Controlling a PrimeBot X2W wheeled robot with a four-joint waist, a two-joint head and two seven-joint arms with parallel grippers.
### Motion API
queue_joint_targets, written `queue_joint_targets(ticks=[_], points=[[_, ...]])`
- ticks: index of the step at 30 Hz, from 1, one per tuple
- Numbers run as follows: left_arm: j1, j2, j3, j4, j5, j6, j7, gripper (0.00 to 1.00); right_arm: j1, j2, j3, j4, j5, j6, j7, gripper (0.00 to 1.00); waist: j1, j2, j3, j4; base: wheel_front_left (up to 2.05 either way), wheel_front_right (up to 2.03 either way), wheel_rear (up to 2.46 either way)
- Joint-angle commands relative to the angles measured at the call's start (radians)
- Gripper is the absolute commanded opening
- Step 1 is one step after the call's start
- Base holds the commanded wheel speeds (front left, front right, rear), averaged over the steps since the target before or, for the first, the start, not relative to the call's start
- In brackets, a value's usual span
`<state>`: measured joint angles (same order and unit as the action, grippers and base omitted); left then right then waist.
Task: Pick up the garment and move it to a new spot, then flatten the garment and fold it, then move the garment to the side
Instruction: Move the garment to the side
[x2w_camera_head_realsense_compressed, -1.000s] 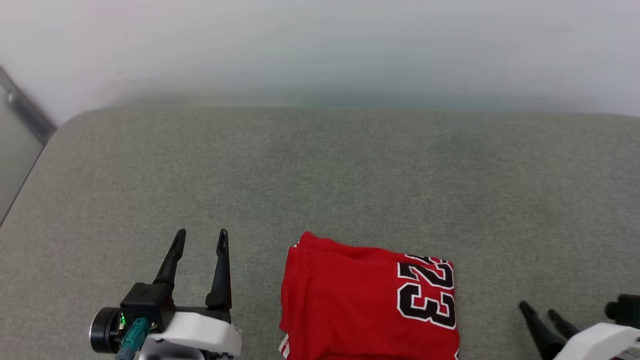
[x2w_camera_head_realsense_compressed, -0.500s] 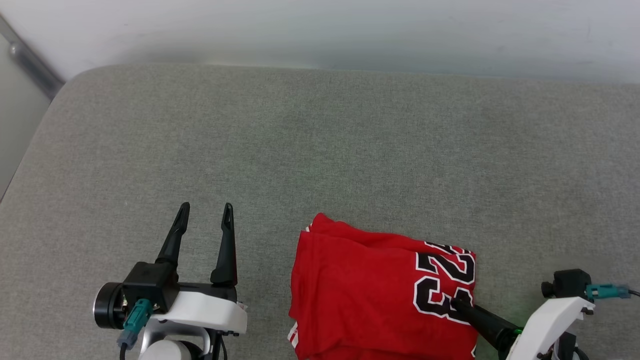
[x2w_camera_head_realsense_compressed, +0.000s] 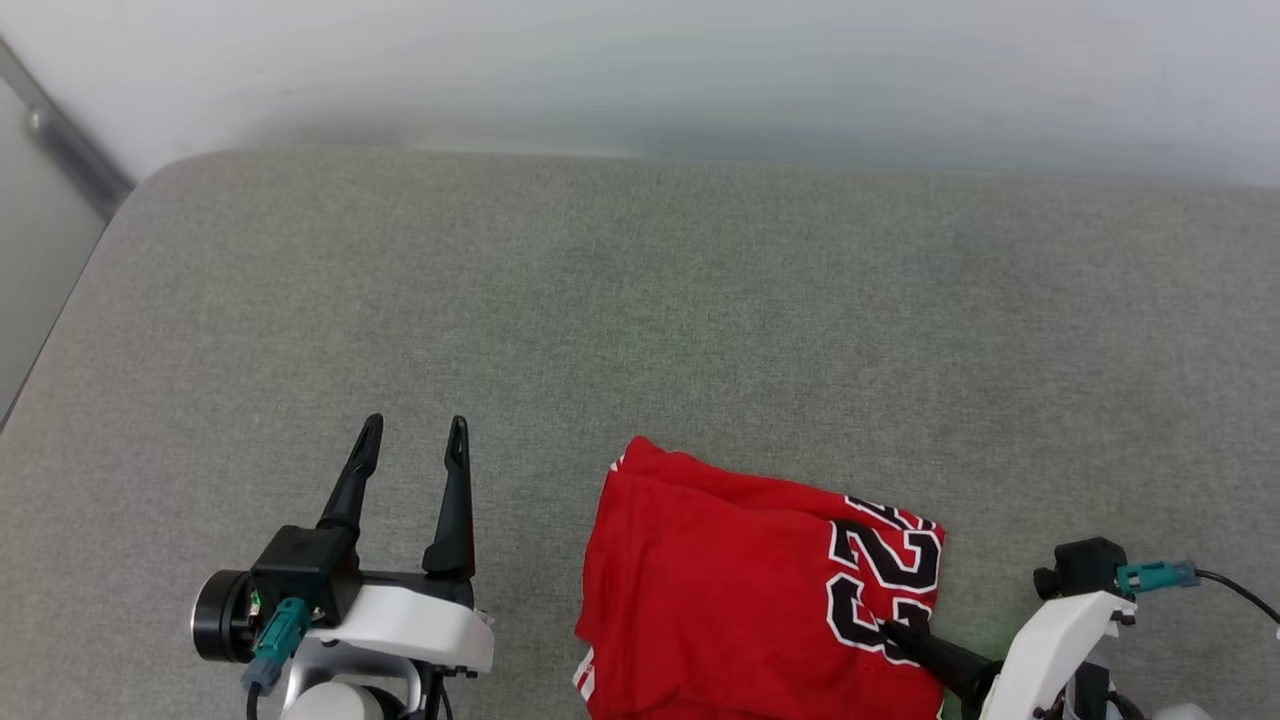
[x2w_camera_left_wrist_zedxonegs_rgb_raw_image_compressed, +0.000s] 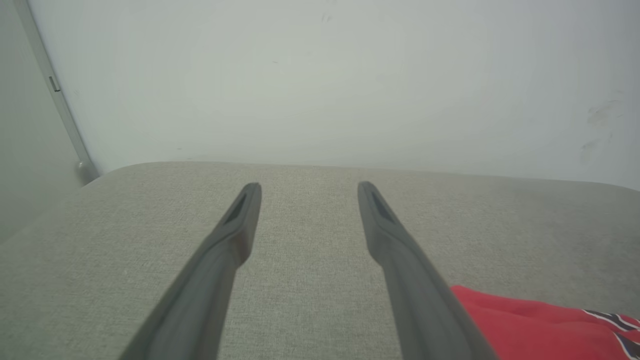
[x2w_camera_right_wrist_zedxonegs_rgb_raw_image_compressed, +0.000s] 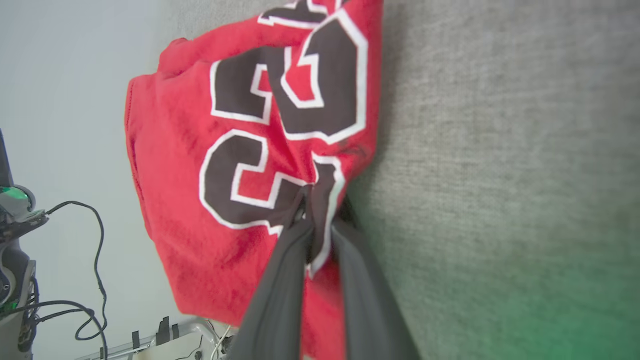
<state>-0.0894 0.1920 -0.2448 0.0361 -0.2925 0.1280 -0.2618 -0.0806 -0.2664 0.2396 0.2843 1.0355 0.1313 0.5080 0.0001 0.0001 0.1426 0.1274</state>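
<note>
**Right Fingers Pinched the Jersey's Numbered Edge**

At the lower right of the head view, the right gripper (x2w_camera_head_realsense_compressed: 889, 629) reached in from its white forearm. In the right wrist view its two long dark fingers (x2w_camera_right_wrist_zedxonegs_rgb_raw_image_compressed: 280, 285) were pressed together on a fold of cloth at the edge of the garment (x2w_camera_head_realsense_compressed: 720, 585), a red jersey of soft cloth. The pinch sat right on the black, white-outlined numbers (x2w_camera_head_realsense_compressed: 885, 575).

The jersey lay folded into a rough rectangle at the bottom centre of the head view, resting on the grey cloth-covered tabletop (x2w_camera_head_realsense_compressed: 640, 330). A bit of red-and-white stripe trim (x2w_camera_head_realsense_compressed: 583, 682) peeked out at its lower left corner.

At the lower left, well apart from the jersey, the left gripper (x2w_camera_head_realsense_compressed: 415, 425) hung over bare grey cloth. Its fingers (x2w_camera_left_wrist_zedxonegs_rgb_raw_image_compressed: 235, 240) were spread wide and held nothing.

Beyond the tabletop's rounded far edge rose a pale, plain wall (x2w_camera_head_realsense_compressed: 640, 70). A grey metal strip (x2w_camera_head_realsense_compressed: 60, 140) ran aslant in the upper left corner.
</note>
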Motion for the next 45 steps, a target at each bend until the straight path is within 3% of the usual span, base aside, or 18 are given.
queue_joint_targets(ticks=[1, 6, 12, 22, 28, 33, 45], points=[[0.009, 0.001, 0.003, 0.001, 0.008, -0.002, -0.004, 1.0, 0.001, -0.011, 0.011, 0.004, -0.009, -0.001, -0.006, 0.0, -0.0001, -0.0001, -0.015, -0.008, 0.0, 0.0, 0.0], [0.03, 0.008, 0.012, -0.009, 0.014, -0.002, -0.003, 1.0, -0.031, -0.069, 0.04, 0.028, -0.112, -0.001, -0.08, 0.0, -0.0001, -0.0001, -0.053, -0.049, 0.0, 0.0, 0.0], [0.038, 0.011, 0.012, -0.041, 0.021, 0.0, -0.003, 1.0, -0.082, -0.12, -0.004, 0.104, -0.26, -0.001, -0.116, 0.0, -0.0001, -0.0001, -0.05, -0.137, 0.0, 0.0, 0.0], [0.0, 0.026, 0.016, -0.096, 0.041, 0.0, -0.003, 1.0, -0.223, -0.144, -0.059, 0.159, -0.385, -0.001, -0.114, 0.0, -0.0001, -0.0001, 0.036, -0.39, 0.0, 0.0, 0.0], [-0.064, 0.056, 0.005, -0.163, 0.072, -0.009, 0.031, 1.0, -0.357, -0.14, -0.08, 0.208, -0.449, -0.001, -0.18, 0.0, -0.0001, -0.0001, 0.148, -0.511, 0.0, 0.0, 0.0], [-0.136, 0.083, -0.016, -0.229, 0.103, -0.026, 0.077, 1.0, -0.479, -0.14, -0.145, 0.287, -0.496, -0.001, -0.272, 0.0, -0.0001, -0.0001, 0.257, -0.541, 0.0, 0.0, 0.0], [-0.283, 0.129, -0.059, -0.347, 0.161, -0.067, 0.164, 1.0, -0.702, -0.226, -0.342, 0.49, -0.569, -0.001, -0.402, 0.0, -0.0001, -0.0001, 0.465, -0.498, 0.0, 0.0, 0.0]])
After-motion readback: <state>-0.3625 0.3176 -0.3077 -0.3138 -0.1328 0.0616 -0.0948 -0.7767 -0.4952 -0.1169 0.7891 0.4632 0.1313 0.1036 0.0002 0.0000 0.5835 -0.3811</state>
